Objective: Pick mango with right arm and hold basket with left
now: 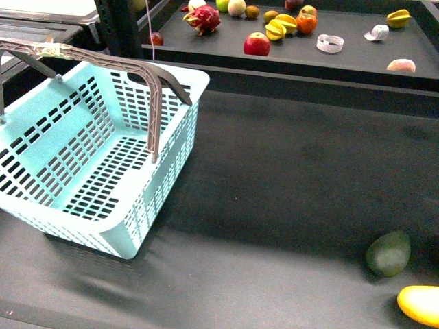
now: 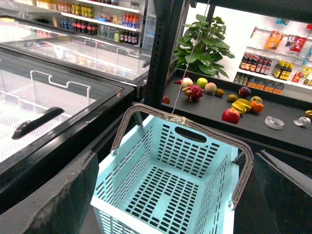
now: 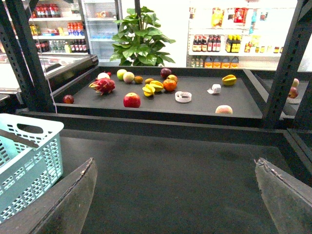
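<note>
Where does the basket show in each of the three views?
Front: basket fills the left half, empty.
Left wrist: basket fills the picture's middle, seen from above.
Right wrist: only a basket corner, cut by the picture's edge.
Shared landmark: red apple on the back shelf, in all three.

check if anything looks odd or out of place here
The basket's handle carries a patch of clear tape, as if mended. The mango and a dark green fruit lie alone on the near table, away from the rear shelf's fruit.
</note>
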Available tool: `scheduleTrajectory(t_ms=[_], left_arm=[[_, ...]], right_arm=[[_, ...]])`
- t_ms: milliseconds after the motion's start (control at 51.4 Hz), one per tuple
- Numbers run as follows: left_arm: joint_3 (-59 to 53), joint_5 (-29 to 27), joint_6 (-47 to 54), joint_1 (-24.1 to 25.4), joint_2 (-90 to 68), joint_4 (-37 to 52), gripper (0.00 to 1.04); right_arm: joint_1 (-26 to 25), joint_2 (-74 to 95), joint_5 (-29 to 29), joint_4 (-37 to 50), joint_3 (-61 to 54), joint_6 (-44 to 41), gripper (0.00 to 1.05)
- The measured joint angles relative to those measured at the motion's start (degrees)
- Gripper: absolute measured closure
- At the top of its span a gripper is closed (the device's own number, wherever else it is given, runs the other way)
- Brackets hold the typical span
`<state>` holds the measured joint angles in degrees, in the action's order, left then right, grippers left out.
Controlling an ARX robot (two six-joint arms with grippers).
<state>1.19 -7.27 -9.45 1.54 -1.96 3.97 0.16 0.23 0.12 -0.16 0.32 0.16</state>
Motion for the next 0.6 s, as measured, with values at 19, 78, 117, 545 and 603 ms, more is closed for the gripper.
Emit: scheduleTrajectory(t_ms=[19, 78, 117, 545, 603], left_arm=[[0.0, 1.6, -1.5, 1.6, -1.8, 0.9, 0.06], [0.1, 4.0, -5.4, 5.1, -6.7, 3.6, 0.06], [0.2, 5.6, -7.6, 7.1, -10.4, 6.0, 0.06], [13.4, 7.8, -21.8, 2.9, -74.0, 43.1, 0.06], [15.6, 7.6, -23.1, 2.0, -78.7, 43.6, 0.06]], right_arm=[[0.0, 0.0, 0.0, 0.0, 0.0, 0.0, 0.08], [0.0, 0.0, 0.0, 0.0, 0.0, 0.0, 0.08], [0.0, 0.0, 0.0, 0.0, 0.0, 0.0, 0.08], [0.0, 0.0, 0.0, 0.0, 0.0, 0.0, 0.08], [0.0, 0.0, 0.0, 0.0, 0.0, 0.0, 0.08]])
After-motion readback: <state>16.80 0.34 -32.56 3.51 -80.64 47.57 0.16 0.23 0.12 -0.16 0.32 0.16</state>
